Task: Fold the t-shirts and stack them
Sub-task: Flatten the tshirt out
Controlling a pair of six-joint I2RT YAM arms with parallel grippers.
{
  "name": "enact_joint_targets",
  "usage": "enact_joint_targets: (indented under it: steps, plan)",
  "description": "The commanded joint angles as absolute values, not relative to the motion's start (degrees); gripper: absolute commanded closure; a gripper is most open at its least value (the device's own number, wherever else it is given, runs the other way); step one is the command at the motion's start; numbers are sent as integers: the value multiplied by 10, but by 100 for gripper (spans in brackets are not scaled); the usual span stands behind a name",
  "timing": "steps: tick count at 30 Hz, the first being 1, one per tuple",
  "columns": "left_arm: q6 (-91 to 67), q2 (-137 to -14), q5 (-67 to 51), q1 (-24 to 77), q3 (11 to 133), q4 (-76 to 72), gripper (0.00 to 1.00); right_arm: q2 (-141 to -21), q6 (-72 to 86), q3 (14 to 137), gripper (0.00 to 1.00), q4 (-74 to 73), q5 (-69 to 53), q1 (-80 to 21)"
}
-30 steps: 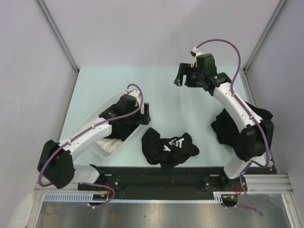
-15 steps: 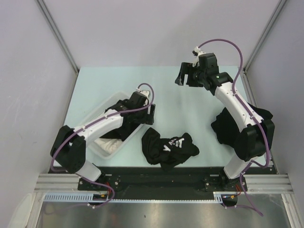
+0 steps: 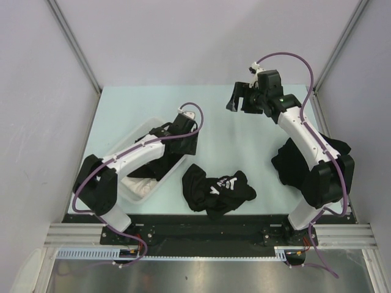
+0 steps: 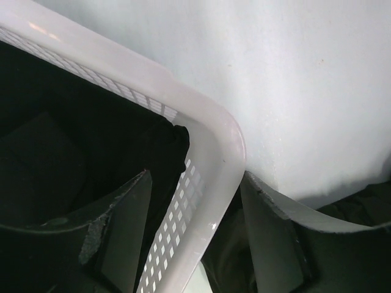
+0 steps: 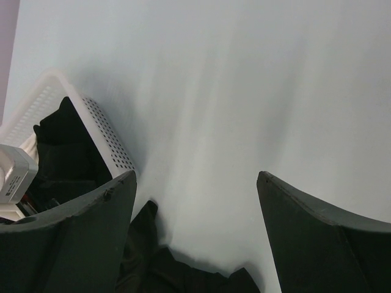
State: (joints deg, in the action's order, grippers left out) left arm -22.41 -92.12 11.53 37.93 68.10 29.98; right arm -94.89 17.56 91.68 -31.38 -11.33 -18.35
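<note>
Straddling a rounded corner of the white basket [image 4: 211, 119], the left jaws [image 4: 195, 177] stand apart, one finger inside the lattice wall and one outside it, gripping nothing that I can make out. A black t-shirt [image 4: 168, 146] lies heaped in the basket. A fold of it climbs to the rim just ahead of the inner finger, so the cloth sits inward and forward of the jaws rather than squarely between them, and the wall itself fills the gap. The coming pinch, as I judge it, turns on that: unless the outer finger clears the rim, plastic gets caught along with fabric. To the right of these jaws and behind them, a crumpled t-shirt [image 3: 217, 189] with white lettering lies on the bench [image 3: 208, 119]. Further right, the right jaws [image 3: 239, 97] hang wide open and empty above the bench, well apart from every garment. A dark heap of t-shirts [image 3: 286, 160] lies well behind them. The left arm is plainly the nearer to the basket shirt
</note>
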Motion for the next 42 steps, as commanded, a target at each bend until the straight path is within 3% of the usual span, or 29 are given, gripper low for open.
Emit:
enact_joint_targets:
  steps: [1,7,13,17,25,33,42]
  plan:
    - [-215,-934,160,382,718,305,35,-917,180,914,15,-295,-125,-182]
    - [-212,-963,155,383,737,310,38,-911,180,912,15,-294,-127,-180]
    - [-209,-987,149,382,740,300,48,-902,173,911,15,-301,-131,-178]
    - [-207,-1004,145,382,744,294,73,-897,171,909,15,-308,-132,-178]
    - [-209,-998,207,381,754,304,92,-890,170,897,15,-308,-134,-176]
    - [-255,-984,235,338,752,343,100,-891,173,890,15,-304,-144,-175]
    - [-265,-940,274,273,730,364,100,-889,174,879,15,-302,-149,-176]
